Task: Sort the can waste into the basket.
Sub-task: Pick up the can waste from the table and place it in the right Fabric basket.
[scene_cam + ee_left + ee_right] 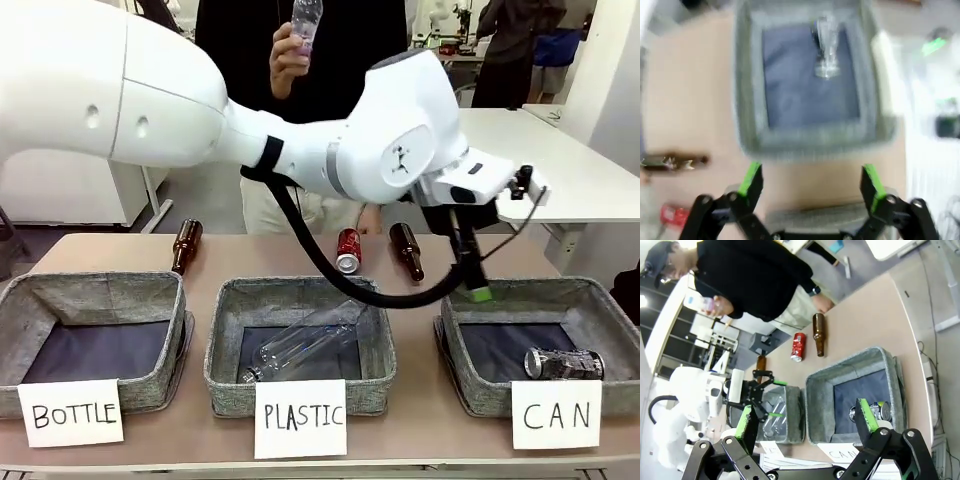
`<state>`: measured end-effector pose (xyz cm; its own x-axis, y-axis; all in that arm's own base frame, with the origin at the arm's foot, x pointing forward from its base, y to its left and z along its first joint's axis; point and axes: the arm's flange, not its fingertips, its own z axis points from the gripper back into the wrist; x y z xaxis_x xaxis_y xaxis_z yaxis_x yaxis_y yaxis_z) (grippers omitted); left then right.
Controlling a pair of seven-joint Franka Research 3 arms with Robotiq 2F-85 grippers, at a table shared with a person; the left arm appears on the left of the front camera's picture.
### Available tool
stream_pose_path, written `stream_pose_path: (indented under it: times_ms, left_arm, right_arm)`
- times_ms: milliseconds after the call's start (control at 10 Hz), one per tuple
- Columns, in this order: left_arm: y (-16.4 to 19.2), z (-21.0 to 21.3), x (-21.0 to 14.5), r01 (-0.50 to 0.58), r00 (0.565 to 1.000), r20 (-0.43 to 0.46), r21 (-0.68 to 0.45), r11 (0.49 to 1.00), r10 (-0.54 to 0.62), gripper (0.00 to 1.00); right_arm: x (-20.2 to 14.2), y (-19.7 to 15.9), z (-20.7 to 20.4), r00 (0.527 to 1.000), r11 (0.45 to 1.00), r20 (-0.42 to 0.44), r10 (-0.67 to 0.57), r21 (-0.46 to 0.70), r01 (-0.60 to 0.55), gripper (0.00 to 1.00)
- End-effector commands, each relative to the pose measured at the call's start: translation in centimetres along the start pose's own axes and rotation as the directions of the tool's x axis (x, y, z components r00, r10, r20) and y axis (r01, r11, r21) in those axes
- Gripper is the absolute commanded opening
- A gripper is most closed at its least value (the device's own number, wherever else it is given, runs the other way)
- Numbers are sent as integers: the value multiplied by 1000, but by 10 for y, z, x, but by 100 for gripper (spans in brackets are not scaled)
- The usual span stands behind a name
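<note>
**Silver can in the CAN basket, red can out on the table**

Front: Tan table (415,430) w/ three grey fabric baskets along the near edge, signed BOTTLE, PLASTIC & CAN. We see the left arm reach across to the right side. The left gripper (480,288) hangs over the far rim of the CAN basket (610,320). The silver can (565,363) lies on its side inside. The red can (348,250) lies on the table behind the PLASTIC basket (225,345), just beside a brown bottle (406,250). At the far side, a person's hand (290,55) holds up a clear plastic bottle (306,18).

Left wrist (blurred): left gripper (811,180) jaws stand wide apart, nothing between. Below them we see the CAN basket (810,142) w/ the silver can (826,47) in it.

Right wrist: right gripper (805,420) is spread open & empty. Beyond it is the CAN basket (820,400); the silver can (884,410) is partly behind one finger. The red can (799,346) lies farther off.
</note>
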<state>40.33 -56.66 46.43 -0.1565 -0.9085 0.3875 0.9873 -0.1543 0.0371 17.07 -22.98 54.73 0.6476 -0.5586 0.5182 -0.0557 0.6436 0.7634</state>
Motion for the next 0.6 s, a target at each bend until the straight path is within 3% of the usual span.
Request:
stream_pose_path:
  times_ms: [0,100,200,300,400,500]
  left_arm:
    - [-24,74,-80,-131,949,-286,17,991,131,100]
    - [-35,135,-139,-323,906,-277,33,946,319,100]
    - [-54,176,-199,-469,859,-195,68,880,473,100]
    - [-67,204,-263,-623,769,-141,54,780,624,100]
    - [-77,218,-331,-764,645,-56,-23,645,762,100]
    - [-93,228,-399,-828,548,-30,-163,537,836,100]
  right_arm:
    - [1,2,0,1000,1000,5,-18,-3,18,100]
    - [1,2,0,1000,1000,5,-18,-3,18,100]
    - [1,2,0,1000,1000,5,-18,-3,18,100]
    - [1,2,0,1000,1000,5,-18,-3,18,100]
    - [1,2,0,1000,1000,5,-18,-3,18,100]
    - [1,2,0,1000,1000,5,-18,-3,18,100]
